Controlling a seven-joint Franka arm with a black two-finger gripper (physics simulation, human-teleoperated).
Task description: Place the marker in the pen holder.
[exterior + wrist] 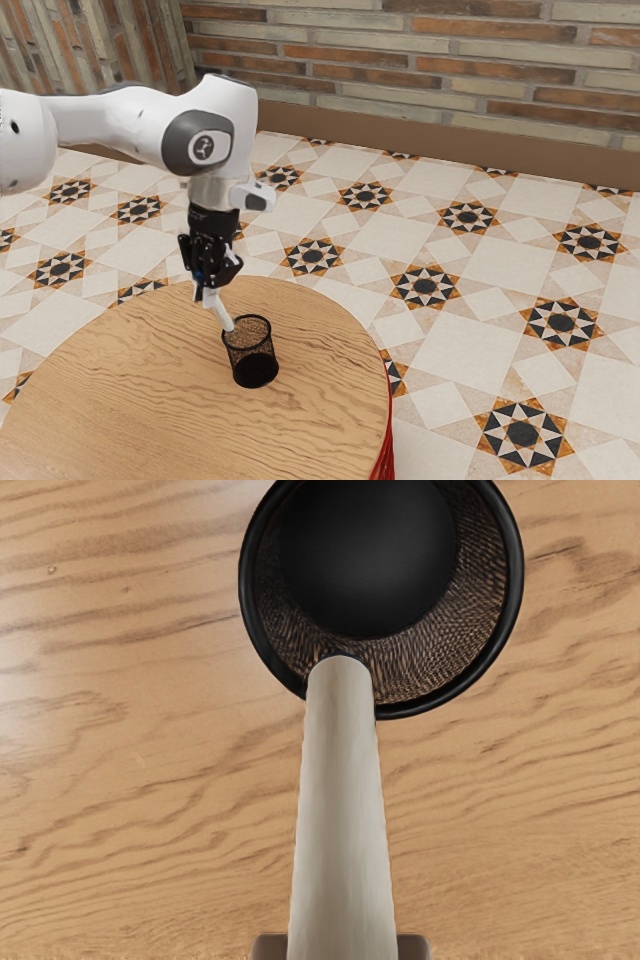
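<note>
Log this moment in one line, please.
hand shut on marker | marker tilted, free end at rim of pen holder | holder upright on table | insertion unfinished

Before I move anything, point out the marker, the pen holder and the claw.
Marker (343, 810): wrist view, middle of its pale barrel.
Pen holder (252, 356): exterior view, mesh side wall.
Claw (206, 292): exterior view, midway between its fingertips.

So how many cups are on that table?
1. The black wire-mesh cup stands upright on the round wooden table, with the lower end of the tilted off-white marker at its rim. Part of the tabletop is out of view, so another could be hidden.
</note>
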